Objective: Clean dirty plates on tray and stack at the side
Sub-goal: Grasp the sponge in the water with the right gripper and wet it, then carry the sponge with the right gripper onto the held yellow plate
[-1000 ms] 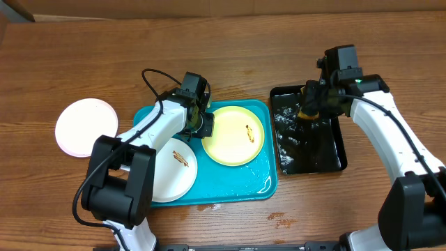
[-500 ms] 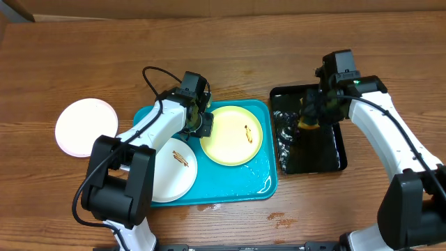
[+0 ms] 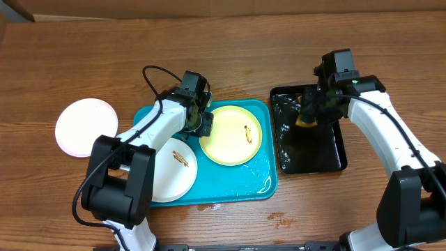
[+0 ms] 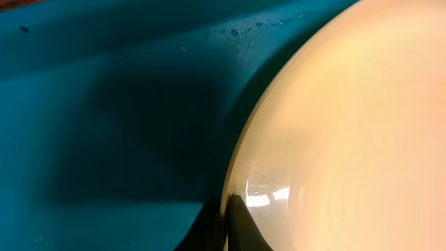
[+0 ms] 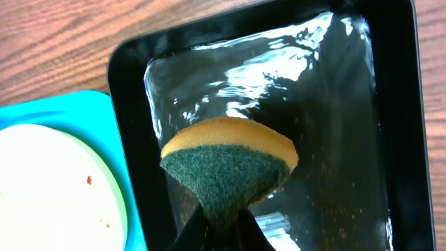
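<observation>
**Left Arm on the Plate Rim, Sponge Held Over the Black Tray**

Over on the left, the left pincer [image 3: 202,124] is down at the left-hand edge of the pale yellow-green plate [image 3: 230,145]. The left wrist view shows its dark fingertips closed on that rim, one on either side. The plate lies flat in the right half of the turquoise tray [image 3: 237,184], with a small dark smear [image 3: 249,131] right of its centre.

Next to it, in the tray's lower left corner, lies a white plate [image 3: 167,178] with a brown streak [image 3: 180,159] on its upper part. A second white plate [image 3: 86,127] rests off the tray on the wooden counter [image 3: 279,49], well to the left.

On the right side, the right pincer [image 5: 221,224] is squeezing a sponge [image 5: 230,164] tight. It is yellow on top, its green scouring face is toward the wrist camera, and it is pinched narrow at the fingers. It hangs over the upper part of the black tray [image 3: 317,155], whose wet floor glints with water. That tray sits just right of the turquoise one, apart from it.
</observation>
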Tool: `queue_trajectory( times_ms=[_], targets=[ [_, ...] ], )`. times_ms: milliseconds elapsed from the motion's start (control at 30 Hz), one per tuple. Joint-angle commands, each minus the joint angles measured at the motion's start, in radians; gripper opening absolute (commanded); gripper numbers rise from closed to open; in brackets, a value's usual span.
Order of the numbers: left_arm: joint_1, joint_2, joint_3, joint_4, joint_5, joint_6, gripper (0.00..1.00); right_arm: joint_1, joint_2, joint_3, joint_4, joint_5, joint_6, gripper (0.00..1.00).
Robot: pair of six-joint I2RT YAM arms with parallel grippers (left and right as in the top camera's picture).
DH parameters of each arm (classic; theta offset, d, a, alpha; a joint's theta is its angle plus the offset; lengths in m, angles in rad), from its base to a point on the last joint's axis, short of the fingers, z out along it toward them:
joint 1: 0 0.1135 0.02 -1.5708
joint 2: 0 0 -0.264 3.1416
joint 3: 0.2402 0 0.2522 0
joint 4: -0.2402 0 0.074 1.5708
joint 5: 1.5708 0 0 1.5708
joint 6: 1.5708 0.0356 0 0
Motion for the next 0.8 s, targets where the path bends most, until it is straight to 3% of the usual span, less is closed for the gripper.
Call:
queue_trajectory(
  times_ms=[0,300,600,767],
  targets=[
    [0.007,0.013,0.008,0.005,-0.044,0.029,0.04,0.005,0.004,0.0,0.026,0.012,0.002,0.04],
    [0.005,0.013,0.008,0.012,-0.043,-0.072,0.04,0.006,0.008,0.0,0.018,0.026,0.047,0.04],
    [0.005,0.013,0.008,0.008,0.006,-0.198,0.04,0.007,0.008,0.0,0.053,-0.328,0.047,0.04],
    [0.005,0.013,0.008,0.007,0.05,-0.204,0.04,0.066,0.008,0.0,0.138,-0.376,0.05,0.04]
  ],
)
